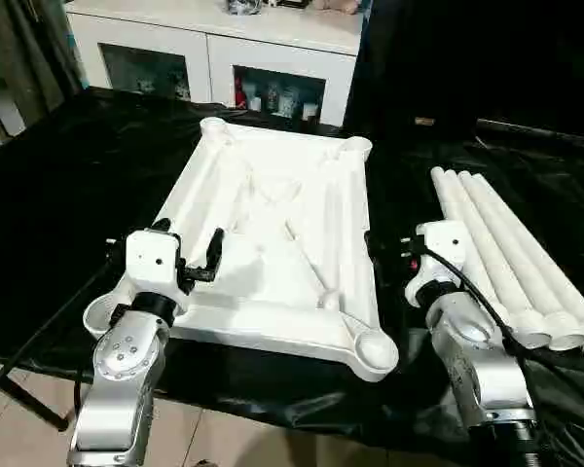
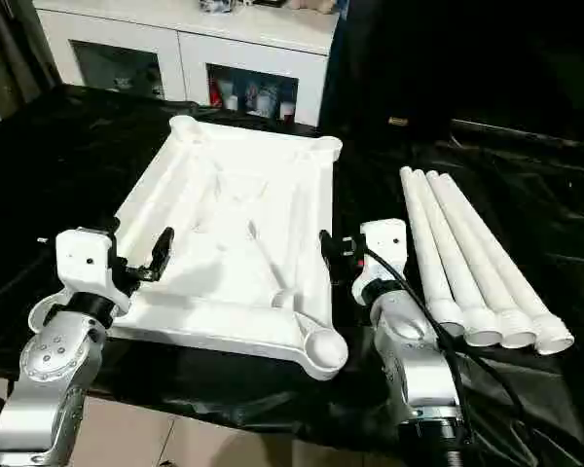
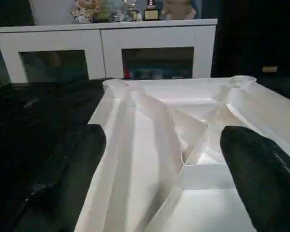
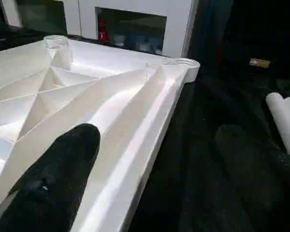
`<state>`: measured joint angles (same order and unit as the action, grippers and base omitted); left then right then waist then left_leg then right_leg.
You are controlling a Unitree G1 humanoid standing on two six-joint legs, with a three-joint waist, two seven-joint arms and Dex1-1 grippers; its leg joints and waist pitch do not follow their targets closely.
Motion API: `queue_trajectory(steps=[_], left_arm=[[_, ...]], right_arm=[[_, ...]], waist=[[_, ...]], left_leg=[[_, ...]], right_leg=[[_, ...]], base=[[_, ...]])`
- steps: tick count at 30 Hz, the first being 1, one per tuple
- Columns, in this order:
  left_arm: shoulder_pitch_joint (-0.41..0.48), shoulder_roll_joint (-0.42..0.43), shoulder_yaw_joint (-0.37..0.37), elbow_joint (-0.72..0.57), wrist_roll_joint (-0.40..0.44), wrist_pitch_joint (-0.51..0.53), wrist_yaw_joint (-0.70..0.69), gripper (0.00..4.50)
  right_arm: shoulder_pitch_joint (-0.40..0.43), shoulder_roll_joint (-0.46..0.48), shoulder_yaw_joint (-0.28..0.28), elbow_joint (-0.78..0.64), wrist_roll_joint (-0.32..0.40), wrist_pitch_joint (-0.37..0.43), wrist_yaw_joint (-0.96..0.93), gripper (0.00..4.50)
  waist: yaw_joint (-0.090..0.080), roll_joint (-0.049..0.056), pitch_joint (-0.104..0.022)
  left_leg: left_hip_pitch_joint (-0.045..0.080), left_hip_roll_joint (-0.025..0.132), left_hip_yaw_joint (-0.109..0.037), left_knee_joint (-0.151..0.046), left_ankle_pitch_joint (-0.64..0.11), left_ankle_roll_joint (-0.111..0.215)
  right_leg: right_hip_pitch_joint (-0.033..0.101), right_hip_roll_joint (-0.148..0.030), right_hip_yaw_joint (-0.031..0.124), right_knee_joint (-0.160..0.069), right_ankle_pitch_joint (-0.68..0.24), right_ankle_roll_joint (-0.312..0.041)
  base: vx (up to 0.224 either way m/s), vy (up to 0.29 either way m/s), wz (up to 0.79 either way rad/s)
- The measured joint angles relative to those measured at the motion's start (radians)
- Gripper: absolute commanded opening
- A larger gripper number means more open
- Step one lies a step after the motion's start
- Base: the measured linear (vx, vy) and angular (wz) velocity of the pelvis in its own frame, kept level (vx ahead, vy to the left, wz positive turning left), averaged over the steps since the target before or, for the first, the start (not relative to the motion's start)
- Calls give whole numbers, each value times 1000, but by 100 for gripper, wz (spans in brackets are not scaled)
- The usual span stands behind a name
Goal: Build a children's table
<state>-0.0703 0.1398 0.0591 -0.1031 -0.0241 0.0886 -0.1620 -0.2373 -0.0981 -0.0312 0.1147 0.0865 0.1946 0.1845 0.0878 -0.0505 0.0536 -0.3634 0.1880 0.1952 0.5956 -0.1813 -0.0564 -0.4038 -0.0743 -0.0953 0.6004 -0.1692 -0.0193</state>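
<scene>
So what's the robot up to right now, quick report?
Left gripper and right gripper open, empty. White ribbed plastic tabletop upside down on black cloth; four white tapered legs beside it, unfitted. Nothing in the way.

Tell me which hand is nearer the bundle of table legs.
Right. The right hand sits between the tabletop and the legs; the left hand hovers over the tabletop's left edge.

The upturned tabletop [image 1: 273, 243] is plain white, its underside crossed by raised ribs of the same white. Beside the tabletop, the four legs [image 1: 506, 253] are white too. Both lie on a glossy black sheet [image 1: 68, 185]. Behind the tabletop stands a white cabinet [image 1: 214, 39] with dark glass doors. The forearms near the tabletop are silver, their fingers [image 3: 67, 179] black.
</scene>
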Motion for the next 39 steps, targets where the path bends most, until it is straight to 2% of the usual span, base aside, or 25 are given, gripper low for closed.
queue_trajectory(steps=[39], left_arm=[[0,0,0,0,0,0,0,437]], right_arm=[[0,0,0,0,0,0,0,430]], waist=[[0,0,0]], left_leg=[[0,0,0,0,0,0]], right_leg=[[0,0,0,0,0,0]], base=[[0,0,0]])
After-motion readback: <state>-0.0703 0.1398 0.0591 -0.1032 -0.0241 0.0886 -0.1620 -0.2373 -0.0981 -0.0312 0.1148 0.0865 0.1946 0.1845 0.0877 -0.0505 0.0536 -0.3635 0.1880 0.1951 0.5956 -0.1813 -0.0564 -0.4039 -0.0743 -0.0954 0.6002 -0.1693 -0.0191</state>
